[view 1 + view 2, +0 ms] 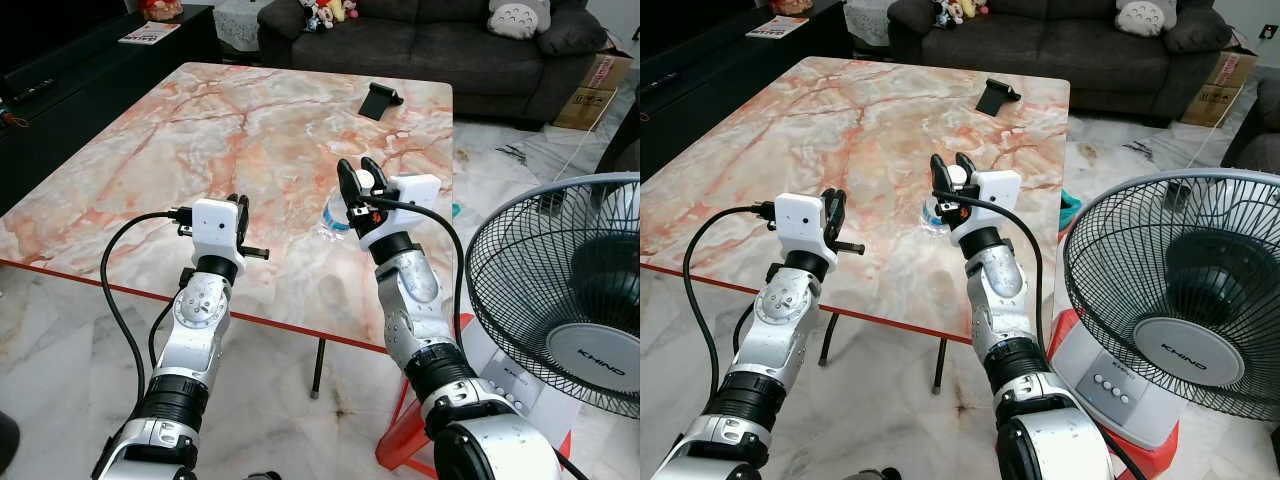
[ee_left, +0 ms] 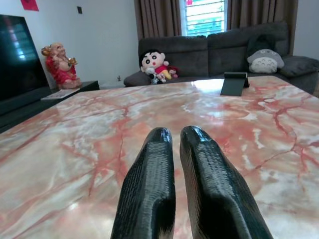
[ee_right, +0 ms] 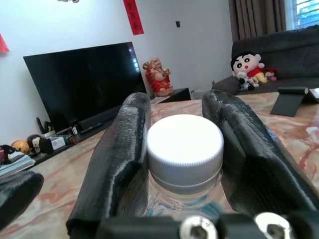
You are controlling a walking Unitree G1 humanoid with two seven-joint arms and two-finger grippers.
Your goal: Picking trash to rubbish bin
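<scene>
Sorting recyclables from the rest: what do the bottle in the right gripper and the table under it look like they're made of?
The bottle looks like thin clear plastic: its body is see-through below a matte white ribbed screw cap, likely plastic too. The right gripper is closed on its neck. The table has a glossy top with red-orange veining and window reflections, so polished marble or a marble-look finish; the pictures cannot settle which.

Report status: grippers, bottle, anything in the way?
Right gripper shut on the plastic bottle, fingers on its white cap, over the marble table. Left gripper shut, empty, low over the table. Black stand far side, not obstructing.
</scene>
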